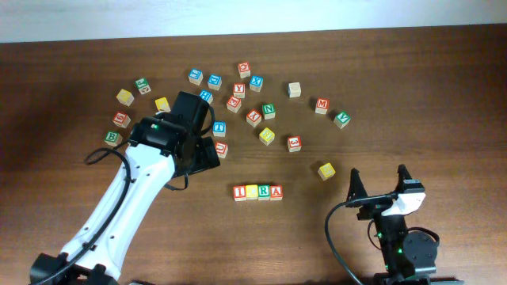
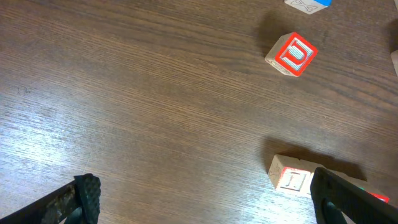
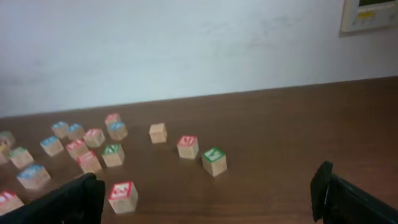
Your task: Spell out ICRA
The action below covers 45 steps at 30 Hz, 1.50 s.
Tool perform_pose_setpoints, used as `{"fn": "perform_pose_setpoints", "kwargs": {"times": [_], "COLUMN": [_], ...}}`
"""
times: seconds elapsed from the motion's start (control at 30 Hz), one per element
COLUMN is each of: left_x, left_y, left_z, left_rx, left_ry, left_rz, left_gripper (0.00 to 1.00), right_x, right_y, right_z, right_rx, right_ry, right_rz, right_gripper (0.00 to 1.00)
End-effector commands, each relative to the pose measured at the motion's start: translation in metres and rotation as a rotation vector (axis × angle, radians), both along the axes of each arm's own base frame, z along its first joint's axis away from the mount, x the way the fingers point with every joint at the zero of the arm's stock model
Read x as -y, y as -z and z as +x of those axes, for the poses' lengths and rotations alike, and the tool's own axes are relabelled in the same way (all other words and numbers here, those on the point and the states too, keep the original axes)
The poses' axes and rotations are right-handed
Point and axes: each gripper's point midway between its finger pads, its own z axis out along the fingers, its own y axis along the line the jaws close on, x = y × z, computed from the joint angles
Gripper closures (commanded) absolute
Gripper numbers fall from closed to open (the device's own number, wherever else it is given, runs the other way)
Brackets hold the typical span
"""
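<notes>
Where the dark, wood-grained table [image 1: 412, 95] runs toward the arms' bases, the ICRA row lies spelled out. The red-faced I cube [image 1: 240, 191], the yellow-faced C cube [image 1: 252, 191], the green-faced R cube [image 1: 264, 191] and the red-faced A cube [image 1: 276, 191] sit side by side in one straight line, neighbours touching. All four are small, square-edged blocks of pale wood with coloured top faces. Scattered cubes [image 1: 238, 87] of the same make lie in a loose arc beyond the row and apart from it, a red cube marked 3 [image 1: 294, 143] among them.

The left arm's white links reach diagonally up from the lower left corner of the overhead view. The black left end effector [image 2: 202, 190] hangs over the table just beyond the row's I end, fingers spread wide with nothing between them. The right end effector [image 1: 378, 180] is raised above the table at the near right, well apart from the row. Its fingers are wide apart and empty, facing the pale wall [image 3: 186, 43].

In the left wrist view a red-framed cube [image 2: 292, 54] shows whole. A blue cube [image 2: 308, 3] is cut off by the top edge. A pale cube [image 2: 291, 177] is partly hidden behind one finger, and its letter cannot be confirmed. The right wrist view is soft, and no letters there are legible.
</notes>
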Motion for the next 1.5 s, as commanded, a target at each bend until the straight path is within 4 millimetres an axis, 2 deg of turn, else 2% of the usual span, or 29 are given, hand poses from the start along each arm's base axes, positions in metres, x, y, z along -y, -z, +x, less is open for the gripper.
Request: {"fn": "perform_pose_setpoints", "kwargs": {"times": [0.0,0.17,1.47], "left_x": [-0.002,-0.002,-0.0024], "left_y": [-0.0049,-0.0048,-0.0047], "left_z": [0.004,0.0039,0.0029], "left_rx": [0.02,0.02,0.016], "left_ry": [-0.001,-0.001,0.0], "left_rz": [0.009,0.009,0.011], "left_gripper": [0.01,0.01,0.01], "right_x": [-0.0002,0.0,0.0012], "right_y": [0.0082,0.0081,0.008], "right_z": [-0.0008,-0.0008,-0.0007], "right_rx": [-0.021,-0.016,-0.018], "right_ry": [-0.005,-0.009,0.0], "right_rz": [-0.092,-0.171,-0.141], "right_gripper": [0.02,0.02,0.02]}}
